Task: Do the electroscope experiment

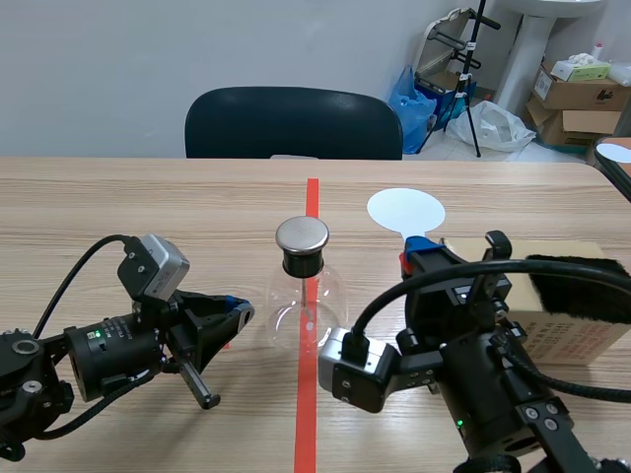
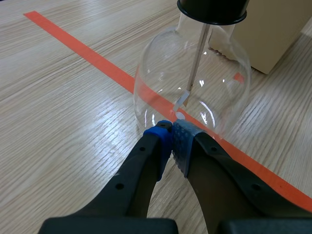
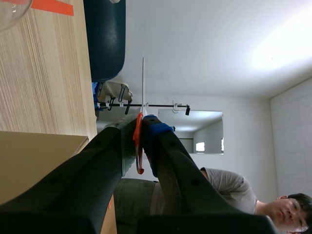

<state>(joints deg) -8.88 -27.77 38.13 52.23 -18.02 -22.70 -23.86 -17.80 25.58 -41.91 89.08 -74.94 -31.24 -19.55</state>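
Observation:
The electroscope is a clear glass flask (image 1: 306,305) with a black neck and a round metal cap (image 1: 302,235), standing on the red tape line. Inside it, a thin rod with foil leaves (image 2: 187,92) hangs down. My left gripper (image 1: 237,310) lies low at the flask's left, shut on nothing, its pads (image 2: 183,139) almost touching the glass base (image 2: 195,87). My right gripper (image 1: 419,251) is turned on its side to the right of the flask. It is shut on the red handle (image 3: 138,141) of a white round paddle (image 1: 405,210), seen edge-on (image 3: 143,83) in the right wrist view.
A tan cardboard box (image 1: 567,330) with a black furry pad (image 1: 577,286) on top lies at the right, behind my right arm. A dark chair (image 1: 293,123) stands at the far edge. A person (image 3: 273,204) shows in the right wrist view.

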